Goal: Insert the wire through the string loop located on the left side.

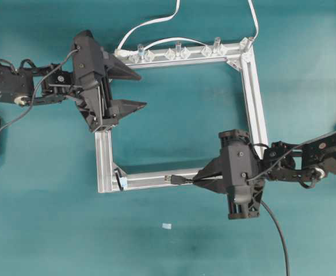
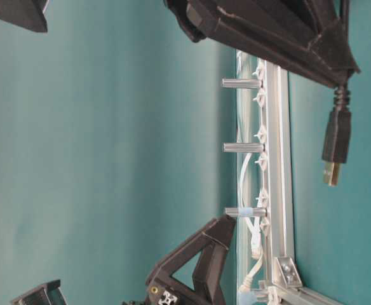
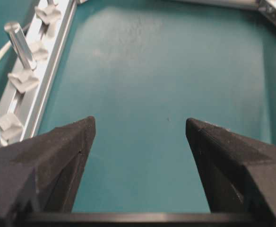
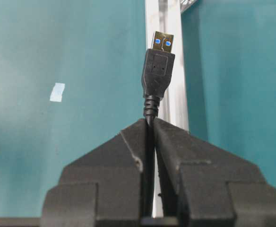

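The right pincer [image 1: 198,177] is pinched nearly shut on the wire [image 4: 157,73], gripping the cable just behind the plug, so the plug juts forward with its metal tip clear of the jaws. In the overhead view the plug lies over the lower bar of the aluminium frame [image 1: 253,92], its tip pointing toward the frame's lower left corner. At that corner sits the string loop [image 1: 120,180], a small dark loop with a touch of light blue; the plug tip is near it but apart from it. Farther on, by the frame's upper left corner, the left pincer [image 1: 134,89] stands spread wide, holding nothing, above the teal desk [image 1: 179,115]. Beyond it, white cables [image 1: 156,22] run along the frame's upper bar.
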Robot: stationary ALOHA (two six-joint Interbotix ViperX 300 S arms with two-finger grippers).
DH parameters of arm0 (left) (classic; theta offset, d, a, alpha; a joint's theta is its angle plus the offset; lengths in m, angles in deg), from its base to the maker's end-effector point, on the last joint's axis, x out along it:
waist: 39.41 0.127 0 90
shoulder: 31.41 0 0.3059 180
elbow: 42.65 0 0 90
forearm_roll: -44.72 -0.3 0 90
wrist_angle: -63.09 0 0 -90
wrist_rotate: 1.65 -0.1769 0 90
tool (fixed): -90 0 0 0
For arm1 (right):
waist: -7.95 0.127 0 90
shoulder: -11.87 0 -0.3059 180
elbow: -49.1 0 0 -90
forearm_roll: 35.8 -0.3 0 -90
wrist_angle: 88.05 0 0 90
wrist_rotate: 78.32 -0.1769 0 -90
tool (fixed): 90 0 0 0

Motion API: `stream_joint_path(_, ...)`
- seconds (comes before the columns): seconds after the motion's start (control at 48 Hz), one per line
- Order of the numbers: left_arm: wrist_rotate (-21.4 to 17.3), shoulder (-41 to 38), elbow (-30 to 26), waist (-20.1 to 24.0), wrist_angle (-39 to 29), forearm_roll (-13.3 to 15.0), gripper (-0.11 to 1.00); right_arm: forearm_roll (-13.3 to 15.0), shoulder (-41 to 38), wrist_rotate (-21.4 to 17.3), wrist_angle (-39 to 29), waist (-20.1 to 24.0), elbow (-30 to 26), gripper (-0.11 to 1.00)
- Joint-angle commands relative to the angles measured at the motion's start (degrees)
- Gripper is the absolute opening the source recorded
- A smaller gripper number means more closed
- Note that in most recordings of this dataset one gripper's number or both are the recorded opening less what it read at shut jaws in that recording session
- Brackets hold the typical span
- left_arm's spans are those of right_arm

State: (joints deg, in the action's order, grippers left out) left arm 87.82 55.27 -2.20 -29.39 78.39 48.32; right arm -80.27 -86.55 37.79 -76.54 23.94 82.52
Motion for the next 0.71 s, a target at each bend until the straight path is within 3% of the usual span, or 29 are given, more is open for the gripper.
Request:
stream_joint_path(0.0,-0.8,1.5,-0.5,-0.4,-1.7,-0.4,0.81,0.7,1.3,0.1,0.1,-0.4,-0.4,0.08)
stream_joint_path(0.479,-12.0,6.4,-0.3,-3.1,-17.1,-0.3,0.81,3.5,1.3,0.2,-3.0,-2.8,-0.2,0.08)
stream_joint_path(0.688,-15.1,8.1,-0.6,-6.9,-25.8,-0.4,0.81,4.2,1.3,0.2,-3.9,-3.0,-0.3,0.08)
